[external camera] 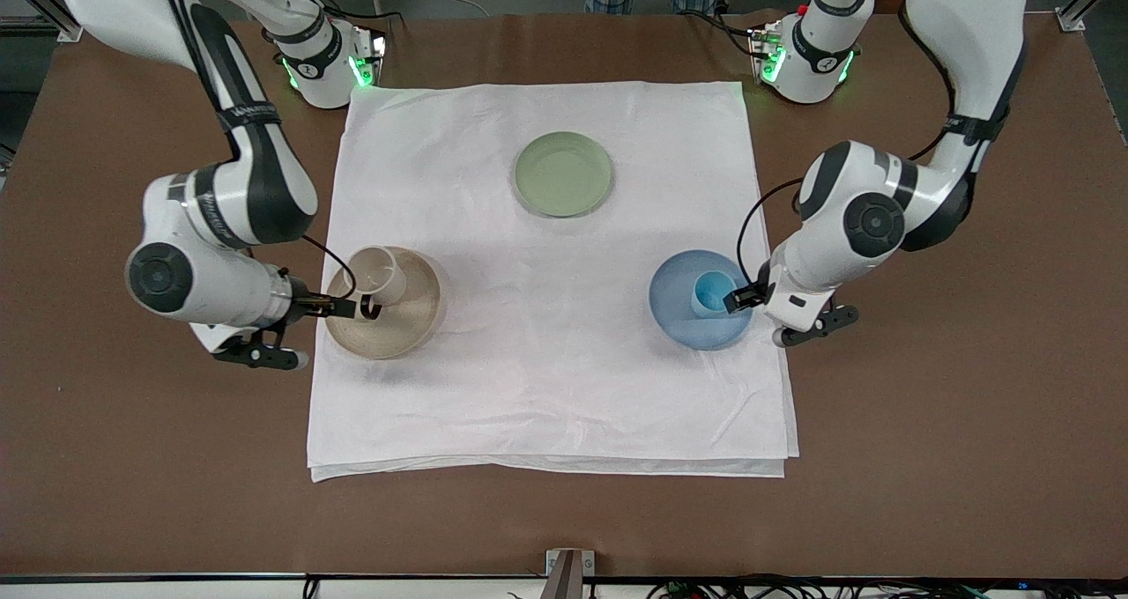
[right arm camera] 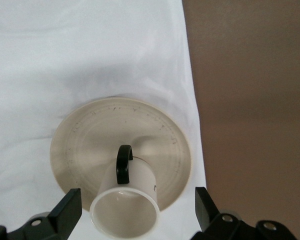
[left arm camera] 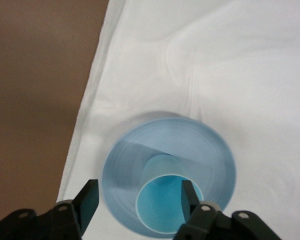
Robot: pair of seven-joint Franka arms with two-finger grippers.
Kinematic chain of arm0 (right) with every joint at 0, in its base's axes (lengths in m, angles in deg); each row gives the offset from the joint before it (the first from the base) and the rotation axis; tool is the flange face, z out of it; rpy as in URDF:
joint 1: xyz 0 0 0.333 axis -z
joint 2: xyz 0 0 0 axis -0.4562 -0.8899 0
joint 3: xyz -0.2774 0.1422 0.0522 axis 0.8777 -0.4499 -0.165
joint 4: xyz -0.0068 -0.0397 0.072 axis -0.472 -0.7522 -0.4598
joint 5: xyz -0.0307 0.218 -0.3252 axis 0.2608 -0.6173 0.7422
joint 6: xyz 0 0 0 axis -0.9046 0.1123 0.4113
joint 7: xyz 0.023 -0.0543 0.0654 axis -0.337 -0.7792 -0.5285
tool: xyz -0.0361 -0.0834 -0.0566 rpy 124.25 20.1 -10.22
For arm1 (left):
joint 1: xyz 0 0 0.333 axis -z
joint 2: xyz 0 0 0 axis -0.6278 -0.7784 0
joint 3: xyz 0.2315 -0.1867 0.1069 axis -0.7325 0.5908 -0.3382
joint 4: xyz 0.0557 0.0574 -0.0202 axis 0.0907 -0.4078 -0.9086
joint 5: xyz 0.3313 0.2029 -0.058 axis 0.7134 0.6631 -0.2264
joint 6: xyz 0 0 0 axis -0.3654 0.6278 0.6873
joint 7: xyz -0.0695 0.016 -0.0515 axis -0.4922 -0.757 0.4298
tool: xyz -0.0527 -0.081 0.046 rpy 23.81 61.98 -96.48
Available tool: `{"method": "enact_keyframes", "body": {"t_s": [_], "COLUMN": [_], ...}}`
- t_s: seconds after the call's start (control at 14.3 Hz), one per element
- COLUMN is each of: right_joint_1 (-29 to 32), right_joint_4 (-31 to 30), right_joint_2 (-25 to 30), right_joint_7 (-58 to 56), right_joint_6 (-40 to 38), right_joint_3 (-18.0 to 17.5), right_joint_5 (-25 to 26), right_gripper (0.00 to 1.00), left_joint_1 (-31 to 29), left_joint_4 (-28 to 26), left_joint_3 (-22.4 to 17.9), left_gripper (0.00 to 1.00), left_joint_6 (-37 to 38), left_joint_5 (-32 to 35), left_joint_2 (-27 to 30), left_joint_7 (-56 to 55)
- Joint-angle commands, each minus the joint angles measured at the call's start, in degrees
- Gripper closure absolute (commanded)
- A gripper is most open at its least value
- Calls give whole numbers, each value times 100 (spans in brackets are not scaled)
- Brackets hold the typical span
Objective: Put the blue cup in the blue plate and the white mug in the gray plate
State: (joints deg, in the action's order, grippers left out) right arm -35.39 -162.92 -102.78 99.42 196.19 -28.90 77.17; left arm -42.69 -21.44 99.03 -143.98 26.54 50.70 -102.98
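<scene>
The blue cup (external camera: 712, 292) stands upright on the blue plate (external camera: 683, 317), toward the left arm's end of the cloth. My left gripper (external camera: 738, 298) is open at the cup. In the left wrist view one finger (left arm camera: 190, 195) is over the cup's mouth (left arm camera: 162, 207) and the other is outside it, at the plate's edge (left arm camera: 121, 165). The white mug (external camera: 382, 273) stands upright on the gray plate (external camera: 414, 317). My right gripper (external camera: 344, 306) is open beside its dark handle. In the right wrist view its fingers (right arm camera: 67, 210) stand apart from the mug (right arm camera: 125, 207) on the plate (right arm camera: 80, 145).
A sage-green plate (external camera: 563, 173) lies farther from the front camera, mid-cloth. The white cloth (external camera: 546, 388) covers the middle of the brown table (external camera: 925, 405). Both arm bases stand past the cloth's farthest edge.
</scene>
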Motion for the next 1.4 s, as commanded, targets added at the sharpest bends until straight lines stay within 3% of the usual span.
{"method": "enact_keyframes", "body": {"t_s": [0.0,0.14,0.28,0.49,0.63,0.77,1.05,1.33], "right_joint_1": [454,709,1034,1123,1124,1028,842,895], "right_joint_4": [436,796,1148,1868,2097,2195,2186,2117], "right_joint_2": [275,434,557,540,522,514,540,724], "right_joint_7": [-676,-1134,-1336,-1434,-1408,-1373,-1294,-1337], "right_joint_6": [-743,-1453,-2025,-2563,-2582,-2626,-2644,-3004], "right_joint_3": [-64,-64,-82,-82,-82,-108,-126,-100], "right_joint_5": [224,540,515,576,559,480,436,401], "right_gripper": [0,0,0,0,0,0,0,0], "left_joint_1": [-243,-323,-419,-578,-727,-500,299,591], "left_joint_4": [960,1724,2428,2905,2862,2783,2082,1386], "left_joint_3": [-5,4,12,13,-66,-460,-1787,-1956], "left_gripper": [0,0,0,0,0,0,0,0], "left_joint_6": [1087,1974,2756,3393,3498,3778,3973,3886], "left_joint_5": [306,754,791,747,686,572,-157,-193], "left_joint_2": [239,248,256,396,712,976,1836,2453], "left_joint_7": [155,716,1191,2211,2397,2730,3382,3312]}}
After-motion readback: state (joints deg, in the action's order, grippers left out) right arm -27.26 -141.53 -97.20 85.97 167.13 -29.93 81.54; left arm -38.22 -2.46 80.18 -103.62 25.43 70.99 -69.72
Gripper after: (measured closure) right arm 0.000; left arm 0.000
